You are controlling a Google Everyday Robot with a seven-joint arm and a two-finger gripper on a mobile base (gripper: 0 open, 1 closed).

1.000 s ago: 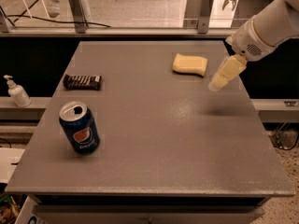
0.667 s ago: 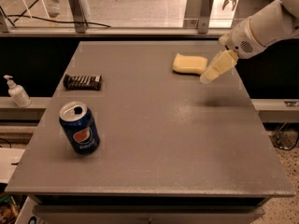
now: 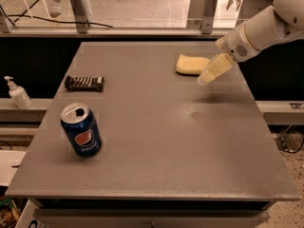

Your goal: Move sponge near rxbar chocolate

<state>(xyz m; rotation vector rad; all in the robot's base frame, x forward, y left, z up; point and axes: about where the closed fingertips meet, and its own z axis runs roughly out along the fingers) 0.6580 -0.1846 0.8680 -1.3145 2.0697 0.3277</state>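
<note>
- Over the last second the gripper [image 3: 205, 78] had slid left and slightly away from the camera, along the far right part of the desk [image 3: 166, 156]. It ended just beside the right end of the sponge [image 3: 191, 64].
- In the camera view its cream tip overlapped the sponge's near right corner. Its faint shadow fell lower on the desk, so it was probably hovering above the surface and not resting on it.
- How far the gripper was open could not be told from this angle. It held nothing.
- The sponge had not shifted in that time. It lay flat near the far right edge of the desk, free of any grasp.
- The rxbar chocolate [image 3: 84, 83] had also stayed put. It sat near the left edge, well apart from the sponge, with most of the desk's width between them.
- Judged from this, the approach to the sponge was nearly finished. The grasp and the carry leftward to the bar were not yet done.
- The count was one sponge, one rxbar chocolate and one blue Pepsi can [image 3: 81, 137]. The can stood upright toward the front left, nearer the camera than the bar.
- One white pump bottle [image 3: 18, 93] stood off the desk on the ledge at the left.
- One gripper was in view.
</note>
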